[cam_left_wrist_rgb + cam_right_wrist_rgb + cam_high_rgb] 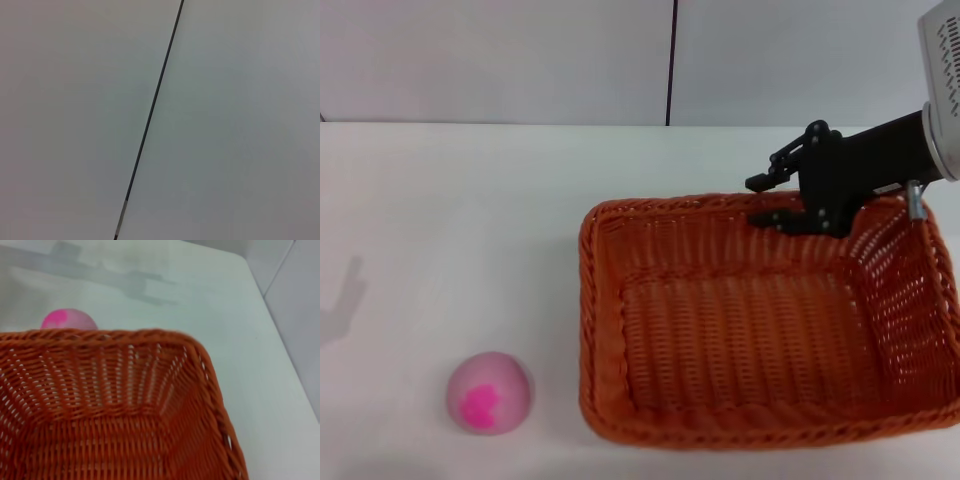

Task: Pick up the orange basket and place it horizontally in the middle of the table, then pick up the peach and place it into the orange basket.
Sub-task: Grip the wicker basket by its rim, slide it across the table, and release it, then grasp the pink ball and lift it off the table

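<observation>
The orange basket point(760, 330) sits flat on the right half of the white table point(450, 220), open side up and empty. From the right, my right gripper point(767, 201) reaches to the basket's far rim and stands only slightly open, one finger outside the rim and one just inside. The peach point(489, 392), pale pink with a magenta blotch, lies near the table's front left, apart from the basket. In the right wrist view the basket point(110, 415) fills the foreground and the peach point(68, 320) peeks over its rim. My left gripper is out of view.
A grey wall with a dark vertical seam point(671, 60) runs behind the table's far edge. The left wrist view holds only that wall and seam point(150, 115). The basket's right side runs close to the edge of the head view.
</observation>
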Tool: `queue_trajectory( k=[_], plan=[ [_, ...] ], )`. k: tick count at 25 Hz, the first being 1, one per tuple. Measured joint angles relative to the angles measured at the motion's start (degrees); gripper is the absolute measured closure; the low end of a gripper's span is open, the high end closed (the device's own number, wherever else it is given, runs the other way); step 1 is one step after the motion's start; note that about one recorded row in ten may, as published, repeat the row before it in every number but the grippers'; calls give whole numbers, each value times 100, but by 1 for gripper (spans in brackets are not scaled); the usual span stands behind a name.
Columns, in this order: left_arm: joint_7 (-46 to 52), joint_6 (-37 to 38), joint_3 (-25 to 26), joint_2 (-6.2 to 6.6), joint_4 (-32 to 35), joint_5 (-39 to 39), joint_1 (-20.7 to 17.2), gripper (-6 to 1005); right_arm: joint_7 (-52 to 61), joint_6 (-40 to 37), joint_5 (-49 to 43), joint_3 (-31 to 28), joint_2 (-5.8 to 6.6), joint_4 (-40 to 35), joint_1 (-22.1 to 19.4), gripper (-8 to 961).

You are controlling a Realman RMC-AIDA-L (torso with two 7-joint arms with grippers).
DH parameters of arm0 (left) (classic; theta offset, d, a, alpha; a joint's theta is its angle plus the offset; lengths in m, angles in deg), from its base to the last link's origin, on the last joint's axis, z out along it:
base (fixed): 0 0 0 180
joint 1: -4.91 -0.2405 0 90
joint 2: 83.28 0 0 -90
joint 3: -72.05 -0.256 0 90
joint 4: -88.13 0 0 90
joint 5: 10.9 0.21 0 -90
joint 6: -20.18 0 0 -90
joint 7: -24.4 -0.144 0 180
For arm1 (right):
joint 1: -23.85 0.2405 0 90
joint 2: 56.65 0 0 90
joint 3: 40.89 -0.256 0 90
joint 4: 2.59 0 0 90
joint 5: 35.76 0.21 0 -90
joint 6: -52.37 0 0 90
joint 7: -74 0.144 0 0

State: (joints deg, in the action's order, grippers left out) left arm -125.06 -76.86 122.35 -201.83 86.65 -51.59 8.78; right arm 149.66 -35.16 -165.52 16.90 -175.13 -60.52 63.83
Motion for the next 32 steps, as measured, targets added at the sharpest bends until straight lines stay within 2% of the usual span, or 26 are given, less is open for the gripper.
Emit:
queue_trajectory(
  k=[5,9,11,12,14,15,16,17,19,23,27,32],
  plan=[
    [49,6,-123,28,28,0,3,173,29,55,54,-46,-25,6,-82,596],
    [287,-166,-571,104,227,-2,45,172,50,130,816,-57,-43,-254,-481,412],
    [440,-292,-749,137,417,2,84,172,57,142,1569,-119,-44,-486,-848,395],
    [836,-653,-1234,205,918,-2,203,172,62,148,1974,-166,-43,-565,-1020,386],
    [1154,-943,-1695,253,1312,1,299,172,62,151,2973,-298,-43,-620,-1443,369],
    [1154,-943,-1695,253,1312,1,299,172,38,153,3472,-347,-42,-599,-1668,360],
    [1369,-1124,-2034,287,1581,3,356,172,-37,146,3922,-372,-45,-536,-1879,360],
    [1687,-1341,-2578,318,1962,2,434,172,-179,131,4434,-392,-45,-415,-2096,360],
    [1883,-1423,-3096,327,2227,-1,482,173,-653,23,5475,-392,-54,-12,-2517,360],
    [1970,-1368,-4156,255,2601,2,533,173,-1623,-618,7171,-443,-56,1178,-3010,360],
    [2008,-1280,-4673,99,2940,1,590,173,-1894,-1189,7531,-823,-47,1947,-3145,361],
    [1922,-958,-4835,59,2865,-1,644,173,-1930,-1589,7552,-1166,-44,2337,-3167,361]
  ],
)
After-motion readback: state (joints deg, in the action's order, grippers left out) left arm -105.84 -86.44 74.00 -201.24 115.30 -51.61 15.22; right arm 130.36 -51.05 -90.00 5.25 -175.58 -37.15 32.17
